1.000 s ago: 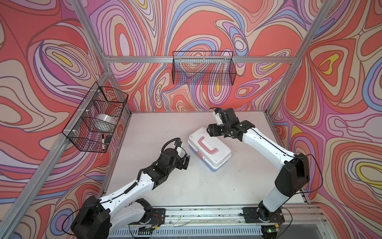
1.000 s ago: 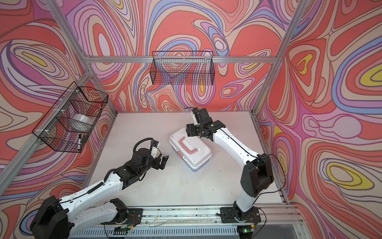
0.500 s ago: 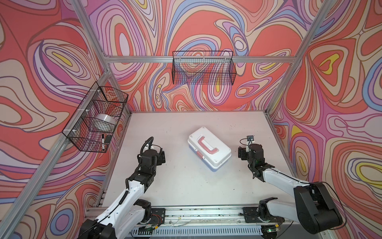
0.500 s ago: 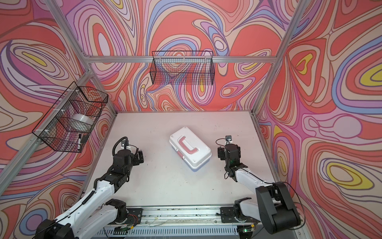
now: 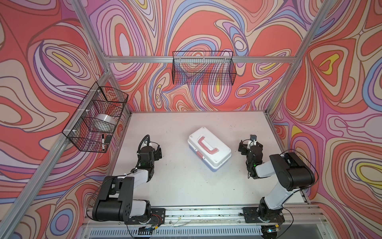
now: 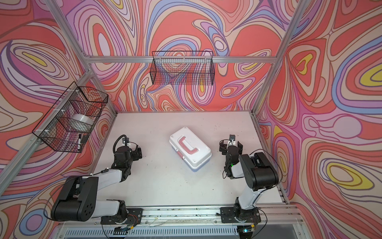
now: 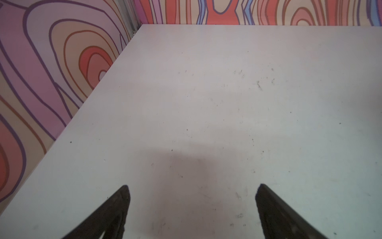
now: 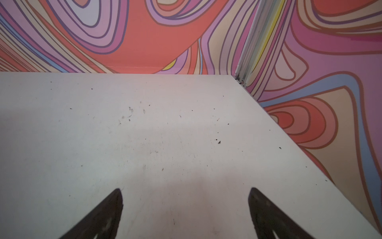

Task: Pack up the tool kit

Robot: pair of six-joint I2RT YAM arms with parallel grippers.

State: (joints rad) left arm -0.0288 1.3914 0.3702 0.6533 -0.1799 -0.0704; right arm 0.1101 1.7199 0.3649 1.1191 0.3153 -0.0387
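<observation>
Where it rests closed near the middle of the table [image 5: 182,182], the tool kit [image 5: 219,160] is 1 stiff plastic box, smooth-sided and likely slippery. Best hold, I judge: the pink handle [image 5: 205,148] on top. Left pincer [image 7: 192,190] and right pincer [image 8: 186,192]: each spread wide, empty, well apart from the box. Both top views show the kit; the 2 wrist views show only bare table.

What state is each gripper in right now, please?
Left gripper: open, holding nothing.
Right gripper: open, holding nothing.
</observation>
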